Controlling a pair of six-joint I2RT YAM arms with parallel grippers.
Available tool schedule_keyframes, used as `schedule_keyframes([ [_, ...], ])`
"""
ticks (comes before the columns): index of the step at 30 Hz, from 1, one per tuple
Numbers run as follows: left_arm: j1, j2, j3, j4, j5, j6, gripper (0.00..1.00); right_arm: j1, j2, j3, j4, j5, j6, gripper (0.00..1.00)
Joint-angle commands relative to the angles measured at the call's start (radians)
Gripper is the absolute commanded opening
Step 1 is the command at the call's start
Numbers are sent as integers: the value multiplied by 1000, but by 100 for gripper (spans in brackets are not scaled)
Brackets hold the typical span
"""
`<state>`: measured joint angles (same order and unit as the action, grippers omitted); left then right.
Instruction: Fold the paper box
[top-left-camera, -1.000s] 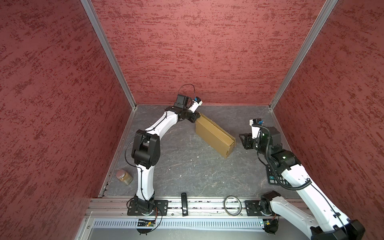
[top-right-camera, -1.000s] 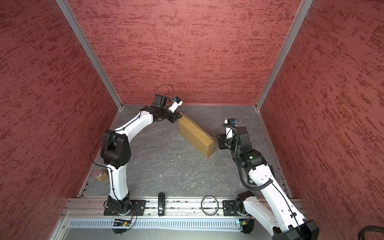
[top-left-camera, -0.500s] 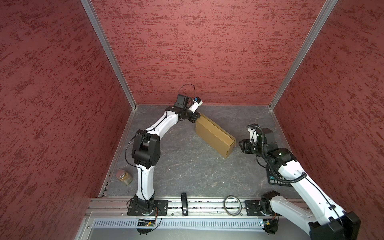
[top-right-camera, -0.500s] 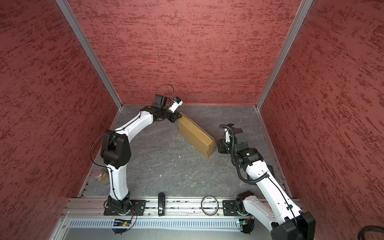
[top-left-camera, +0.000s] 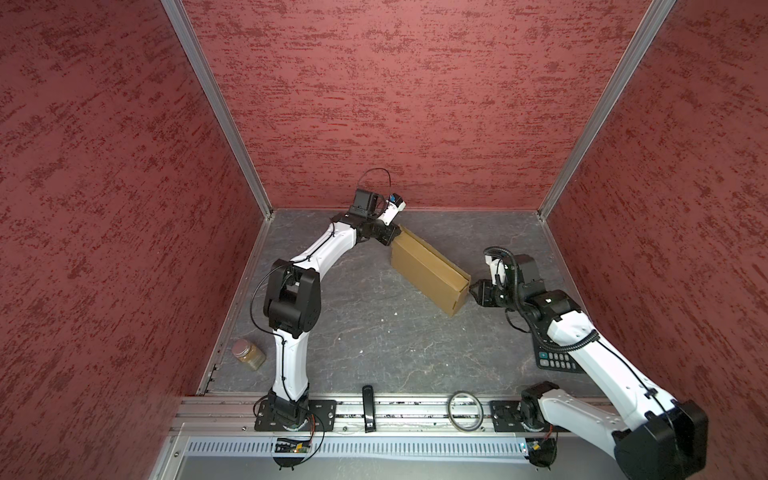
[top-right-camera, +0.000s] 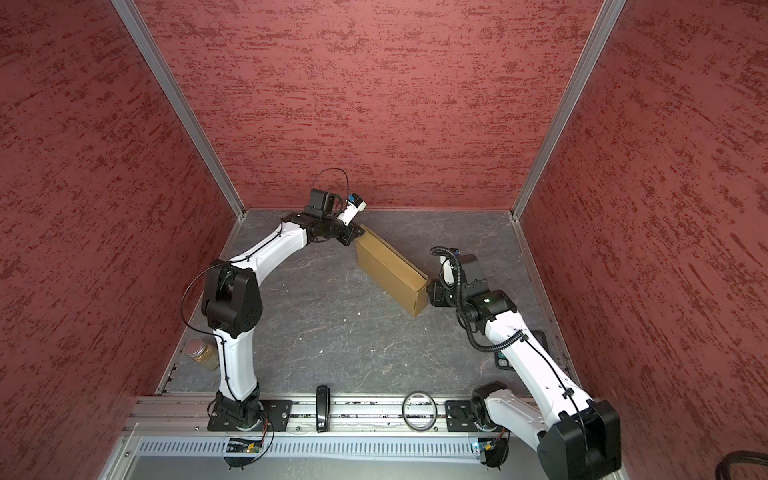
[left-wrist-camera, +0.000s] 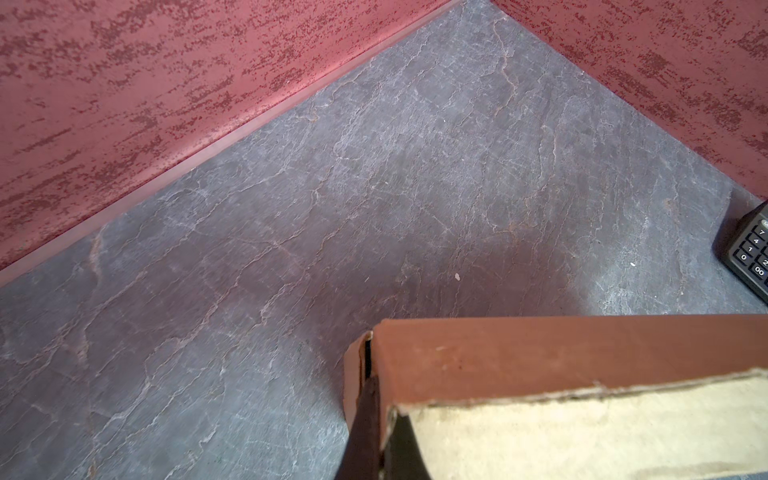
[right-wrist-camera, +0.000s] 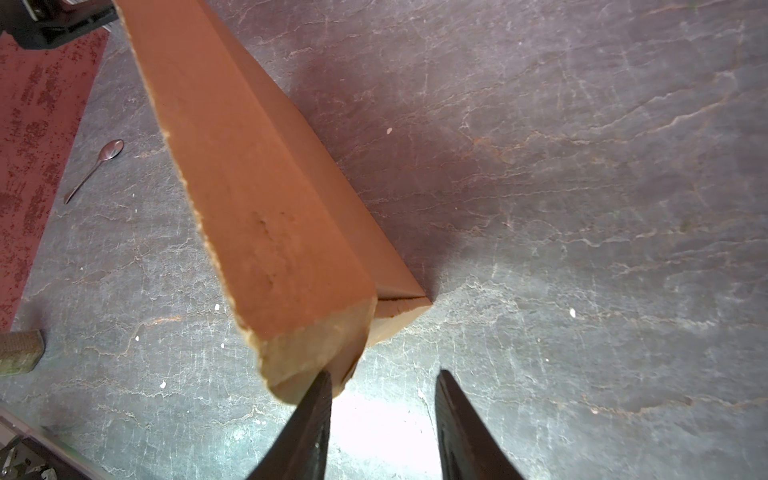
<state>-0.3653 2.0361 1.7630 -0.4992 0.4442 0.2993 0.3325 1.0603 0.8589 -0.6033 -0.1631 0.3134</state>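
The paper box (top-left-camera: 428, 270) is folded shut into a long brown block. It stands on one long side on the grey counter (top-left-camera: 374, 324), running slantwise from near the back wall toward the right side, as both top views show (top-right-camera: 390, 272).

The left hand (top-left-camera: 392, 239) is at the box's far end and is closed on it. In the left wrist view, its dark fingers (left-wrist-camera: 363, 432) pinch a cardboard wall at the corner.

The right hand (top-left-camera: 473, 291) is at the near end with its 2 fingers apart and nothing between them. In the right wrist view, bare counter shows in the gap (right-wrist-camera: 384, 376), and 1 finger (right-wrist-camera: 316, 411) overlaps the box's frayed end. Whether it touches cannot be told.

- A calculator (top-left-camera: 555, 359) lies partly under the right arm.
- A jar (top-left-camera: 248, 354) with a brown filling stands by the left wall, close to the left arm's base.
- A ring (top-left-camera: 464, 409) and a black bar (top-left-camera: 368, 407) lie on the front rail (top-left-camera: 407, 415).
- A spoon (right-wrist-camera: 97, 164) lies near a red wall, apart from the box.

Nothing lies between the hands except the box.
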Motion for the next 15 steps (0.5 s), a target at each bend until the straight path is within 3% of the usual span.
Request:
schedule_keyframes([
  [1,-13,-8,-34,-48,4,0,0,9,1,26,43,-24,-8,43],
  [15,-17,-13,-40,-47,15,15,0,20,20,61,51,-26,-28,44],
])
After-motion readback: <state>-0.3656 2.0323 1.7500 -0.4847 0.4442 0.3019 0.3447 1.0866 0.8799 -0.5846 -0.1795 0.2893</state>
